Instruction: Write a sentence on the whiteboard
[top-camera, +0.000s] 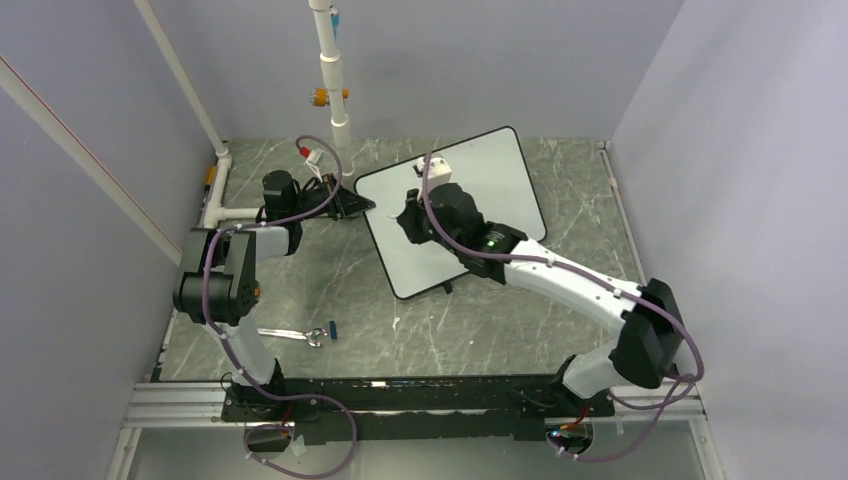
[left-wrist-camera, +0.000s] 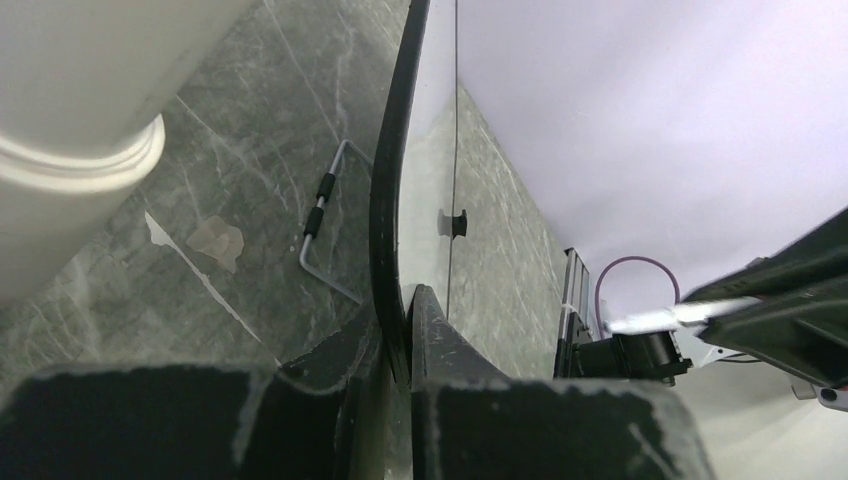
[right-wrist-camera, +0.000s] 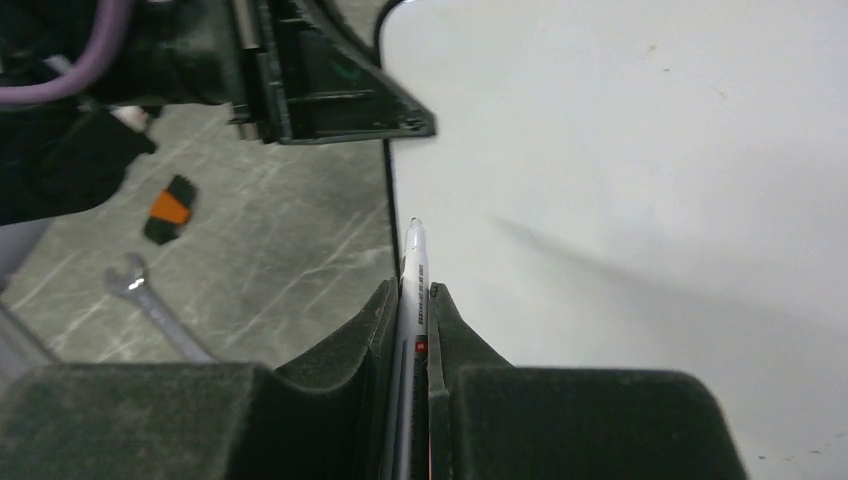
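Between the two dark fingers of the left gripper runs the black-framed edge of the whiteboard, pinched tight with no gap showing. The board rises away from the fingertips edge-on, so its face can hardly be read from that wrist. Just left of those fingers, a bent wire bracket with a black sleeve lies on the marbled table; whether it is joined to the board cannot be told. Further left, a blurred white pipe fills the corner.

From above, the left gripper meets the board's left corner. The whiteboard lies skewed beyond it, its middle covered by the right arm.

The right gripper is closed narrowly on a marker. The marker's tip points ahead of the fingers, just inside the board's left edge; whether it touches the surface is unclear. Ahead and right of the tip, the whiteboard shows plain white. Left of the fingers a wrench lies on the table, its handle cut off by the gripper body.
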